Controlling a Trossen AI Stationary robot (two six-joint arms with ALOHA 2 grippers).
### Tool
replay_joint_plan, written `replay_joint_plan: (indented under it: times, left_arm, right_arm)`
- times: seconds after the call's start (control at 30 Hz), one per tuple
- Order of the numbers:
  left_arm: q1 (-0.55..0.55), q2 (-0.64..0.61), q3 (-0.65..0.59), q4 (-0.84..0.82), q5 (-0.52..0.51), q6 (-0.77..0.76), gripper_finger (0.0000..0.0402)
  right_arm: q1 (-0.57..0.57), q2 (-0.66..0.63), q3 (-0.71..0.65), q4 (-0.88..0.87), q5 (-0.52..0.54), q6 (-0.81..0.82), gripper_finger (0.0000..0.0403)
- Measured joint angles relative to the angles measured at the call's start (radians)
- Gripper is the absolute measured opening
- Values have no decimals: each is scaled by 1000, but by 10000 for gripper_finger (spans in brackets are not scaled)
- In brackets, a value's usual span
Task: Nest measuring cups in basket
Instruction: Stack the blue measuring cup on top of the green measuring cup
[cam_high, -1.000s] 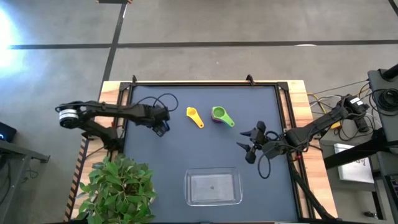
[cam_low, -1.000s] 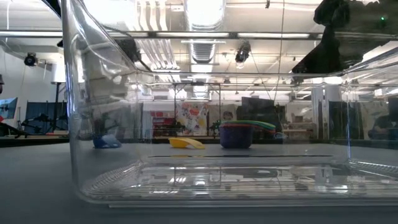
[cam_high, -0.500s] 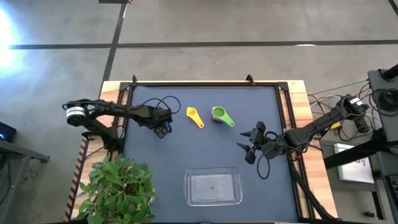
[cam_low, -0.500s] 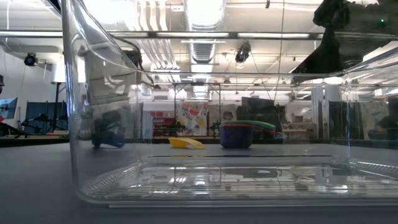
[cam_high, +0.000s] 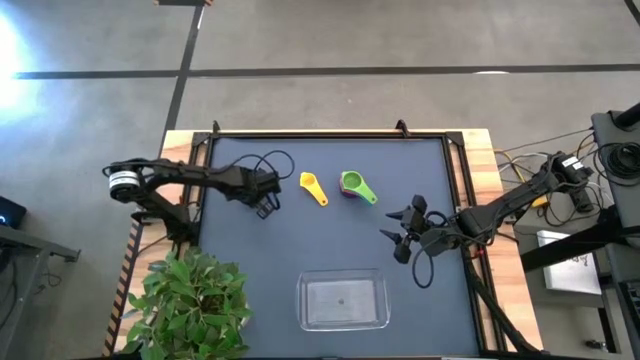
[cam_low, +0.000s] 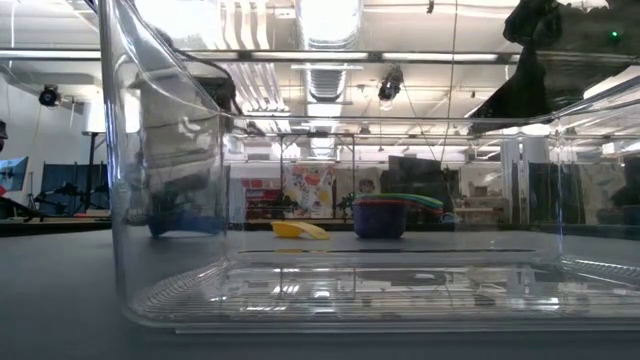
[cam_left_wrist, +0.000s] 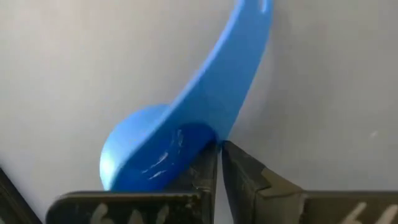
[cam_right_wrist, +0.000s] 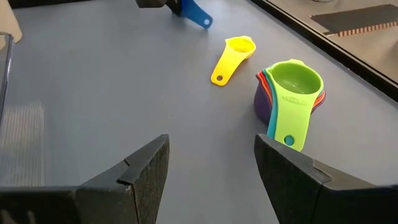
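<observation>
A blue measuring cup (cam_left_wrist: 155, 146) lies on the dark table at the far left, with my left gripper (cam_left_wrist: 219, 149) shut at its bowl. In the high view the left gripper (cam_high: 268, 206) covers the cup. To its right lies a yellow cup (cam_high: 313, 187). Further right stands a nested stack with a green cup (cam_high: 355, 186) on top and a purple one at the bottom (cam_right_wrist: 261, 102). The clear basket (cam_high: 304, 300) stands at the near middle of the table. My right gripper (cam_high: 393, 238) hovers open right of the middle, with nothing between its fingers. My left gripper comes down from above, its fingertips together at the bowl's edge (cam_left_wrist: 200, 138), right where the flat handle joins the bowl. One finger (cam_left_wrist: 205, 177) covers the spot, so whether the bowl's wall sits between the fingers cannot be seen. The cup rests on the table (cam_low: 186, 224).
A potted plant (cam_high: 190, 300) overhangs the table's near left corner. Loose cables (cam_high: 268, 160) (cam_high: 425, 270) lie by the left gripper and hang below the right gripper. A raised frame (cam_high: 330, 134) runs along the table's far edge. Bare tabletop lies between the cups and the basket.
My left gripper has moved a little toward the table's right edge, down onto the blue cup, and has shut there. In the low view the cup shows longer than before, still on the table.
</observation>
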Motion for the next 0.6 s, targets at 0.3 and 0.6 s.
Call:
replay_joint_plan:
  times: [0.3,0.6]
  left_arm:
    - [-23,-2,147,-93,14,34,0]
    - [-34,-2,219,-138,0,54,2]
  right_arm:
    - [0,0,0,0,0,1,224]
    - [0,0,0,0,0,12,224]
